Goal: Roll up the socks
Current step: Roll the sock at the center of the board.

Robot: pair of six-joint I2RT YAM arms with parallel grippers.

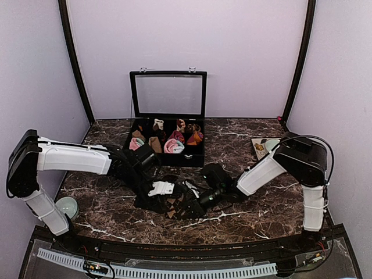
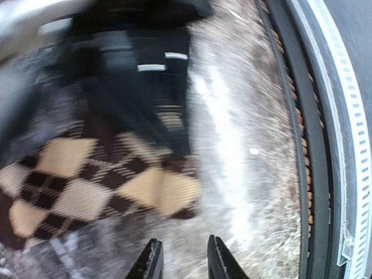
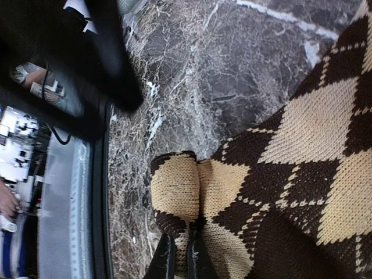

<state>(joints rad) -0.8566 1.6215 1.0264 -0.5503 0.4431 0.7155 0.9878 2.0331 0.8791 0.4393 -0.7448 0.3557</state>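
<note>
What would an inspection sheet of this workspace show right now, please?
Surface: dark marbled table.
Job's things: brown-and-beige diamond sock lying spread near the middle, not yet a roll; a magenta sock roll in the black box.
Clutter: open black box of sock rolls at the back; pale bowl at the left; small flat dish at the right.
Grippers: left claw open and empty, just off the sock; right claw shut on the sock's edge.
Cables: black cable looped around the right arm's elbow.
Surroundings: plain lilac walls.
</note>
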